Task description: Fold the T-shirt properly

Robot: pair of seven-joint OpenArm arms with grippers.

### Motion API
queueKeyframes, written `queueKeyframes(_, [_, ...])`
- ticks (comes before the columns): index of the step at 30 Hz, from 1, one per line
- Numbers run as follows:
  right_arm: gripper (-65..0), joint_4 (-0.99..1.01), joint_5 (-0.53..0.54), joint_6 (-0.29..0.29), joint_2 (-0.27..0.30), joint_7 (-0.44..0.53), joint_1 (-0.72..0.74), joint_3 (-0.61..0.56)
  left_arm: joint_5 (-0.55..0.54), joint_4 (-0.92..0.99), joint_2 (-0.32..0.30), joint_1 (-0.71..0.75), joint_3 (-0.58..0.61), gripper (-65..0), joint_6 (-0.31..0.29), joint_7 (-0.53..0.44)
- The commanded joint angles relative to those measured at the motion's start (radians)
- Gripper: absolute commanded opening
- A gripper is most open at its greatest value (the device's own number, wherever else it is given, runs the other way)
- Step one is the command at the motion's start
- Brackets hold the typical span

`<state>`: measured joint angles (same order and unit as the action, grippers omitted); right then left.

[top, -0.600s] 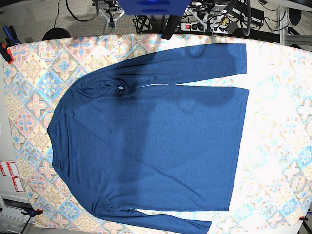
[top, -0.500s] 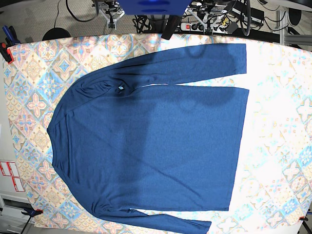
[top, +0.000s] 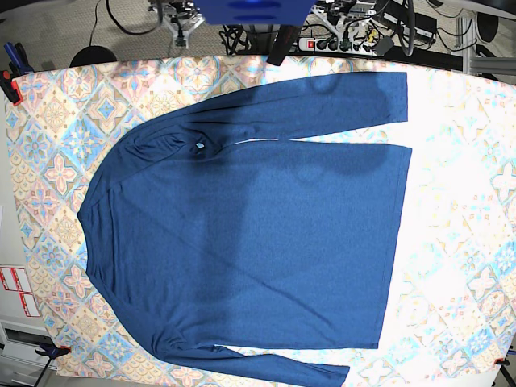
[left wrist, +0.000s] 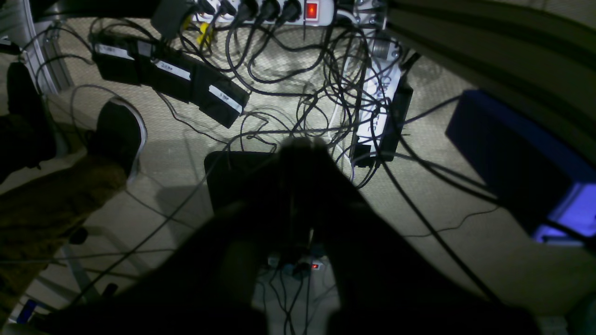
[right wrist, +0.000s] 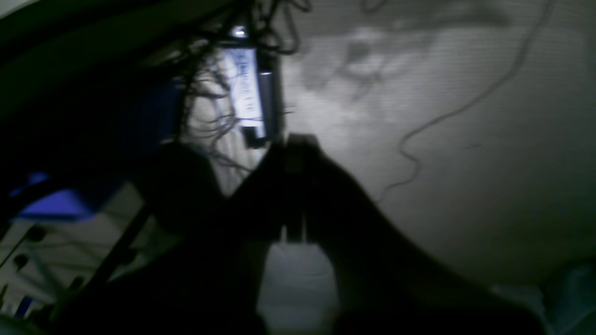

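T-shirt point(top: 258, 234), pale neck label point(top: 199, 146)

The table point(top: 48, 121) is seen from straight overhead in the base view. The floor beside it is faced by both wrist views, and the cables point(left wrist: 326, 83) there are shared by them.

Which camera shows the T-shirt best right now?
The base view: the whole T-shirt lies spread flat on the patterned table, both sleeves visible. Neither wrist view shows it at all; both look down at floor and cables beyond the table.
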<state>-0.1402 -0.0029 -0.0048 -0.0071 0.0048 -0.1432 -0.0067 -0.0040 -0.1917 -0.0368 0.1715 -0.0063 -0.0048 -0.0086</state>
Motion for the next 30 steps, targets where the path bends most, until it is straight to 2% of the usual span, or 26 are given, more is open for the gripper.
queueKeyframes(1, [-65.0,0.001,-0.004,0.006,0.002,-0.004,-0.031,-0.002,-0.001,-0.002,-0.007,0.015,0.001,-65.0,0.002,-0.001])
queueKeyframes(6, [-65.0,-0.045,-0.004,0.006,0.058,-0.006,-0.072,-0.003,0.006,-0.062,-0.031,0.087,0.004,-65.0,0.002,-0.003])
queueKeyframes(9, [-65.0,-0.12,-0.004,0.006,0.069,-0.006,-0.143,-0.003,0.008,-0.197,-0.064,0.175,0.004,-65.0,0.002,-0.001])
queueKeyframes(14, [-65.0,-0.284,-0.004,0.006,0.12,-0.006,-0.263,-0.003,0.002,-0.409,-0.094,0.314,0.004,-65.0,0.002,0.0])
queueKeyframes(18, [-65.0,-0.401,-0.004,0.006,0.149,-0.006,-0.338,-0.003,-0.001,-0.506,-0.099,0.394,0.002,-65.0,0.002,0.002])
queueKeyframes(21, [-65.0,-0.476,-0.003,0.006,0.151,-0.006,-0.399,0.006,-0.003,-0.601,-0.125,0.465,0.004,-65.0,0.002,0.002])
queueKeyframes(27, [-65.0,-0.703,0.002,0.006,0.193,-0.006,-0.545,0.009,-0.003,-0.879,-0.134,0.636,0.001,-65.0,0.002,0.002])
queueKeyframes(30, [-65.0,-0.815,0.004,0.004,0.21,-0.007,-0.62,0.024,-0.003,-1.02,-0.159,0.716,0.004,-65.0,0.002,0.005])
